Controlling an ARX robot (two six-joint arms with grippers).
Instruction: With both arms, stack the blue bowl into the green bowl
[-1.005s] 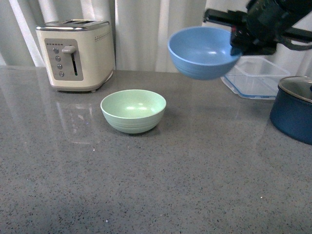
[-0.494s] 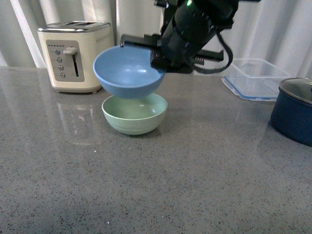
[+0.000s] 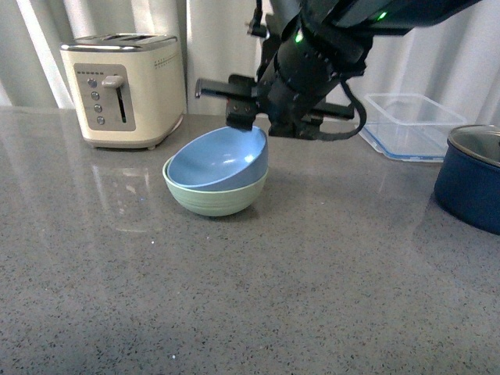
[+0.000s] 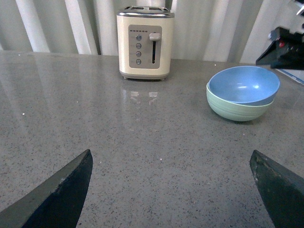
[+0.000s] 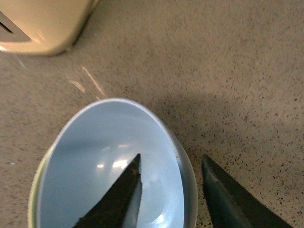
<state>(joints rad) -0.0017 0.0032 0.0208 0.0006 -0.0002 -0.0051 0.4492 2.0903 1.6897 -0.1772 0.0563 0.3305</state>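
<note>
Blue bowl (image 3: 215, 160) sits inside green bowl (image 3: 212, 201), mid worktop (image 3: 234, 297), a bit left of centre. It is not seated flat. The blue bowl is tilted, far-right rim raised, near-left rim down inside the green rim. Green bowl is upright on the worktop.

Right arm (image 3: 312, 62) comes in from upper right and hangs over the far-right side of the bowls. Right jaws straddle the raised far-right rim of the blue bowl. In the right wrist view one finger (image 5: 116, 199) is inside the bowl and the other finger (image 5: 232, 199) is outside it, with the rim wall between them. The gap between the fingers is clearly wider than the wall, so the jaws are parted, not clamped, gripping nothing. Cannot tell whether the outer finger touches the wall.

Left jaws show only in the left wrist view. Two fingertips (image 4: 61, 190) sit at the frame corners, spread wide, nothing between them. They are low over bare worktop, well apart from both bowls. Left arm is not in the front view.

Cream toaster (image 3: 125, 78) stands far left by the curtain (image 3: 219, 47), apart from the bowls. Clear container (image 3: 414, 125) is far right. Dark blue pot (image 3: 473, 176) with lid is at the right edge, nearer than the container.
</note>
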